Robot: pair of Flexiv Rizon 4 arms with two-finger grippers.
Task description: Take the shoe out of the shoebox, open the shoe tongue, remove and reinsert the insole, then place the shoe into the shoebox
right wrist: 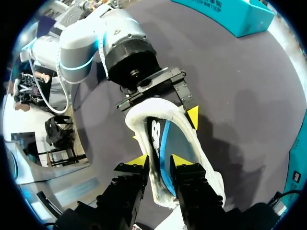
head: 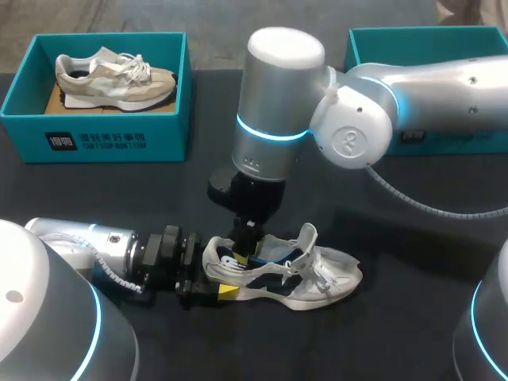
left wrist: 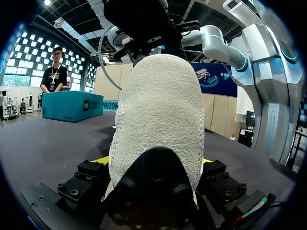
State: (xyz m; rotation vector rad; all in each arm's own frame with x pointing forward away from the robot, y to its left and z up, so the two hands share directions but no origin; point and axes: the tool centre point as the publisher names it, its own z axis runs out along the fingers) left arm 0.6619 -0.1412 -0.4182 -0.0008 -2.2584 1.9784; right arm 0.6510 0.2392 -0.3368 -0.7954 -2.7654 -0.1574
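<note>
Seen from above, a white shoe (head: 317,278) stands upright on the dark table (head: 413,254). The left gripper (head: 216,290) is clamped on its heel. The right gripper (head: 248,242) comes straight down into its opening, and the right arm (head: 397,95) hides part of the teal box (head: 429,33) beyond the shoe's toe end. Another teal box (head: 95,135), beyond the heel end, holds a beige shoe (head: 115,78).

From the left wrist, the heel (left wrist: 160,115) fills the gap between the fingers (left wrist: 102,160), pressed from both sides. One box (left wrist: 72,106) stands well beyond the shoe.

From the right wrist, the fingers (right wrist: 139,160) stand close together, pinching the shoe's side wall, one inside and one outside. The blue insole (right wrist: 176,143) lies in the shoe.
</note>
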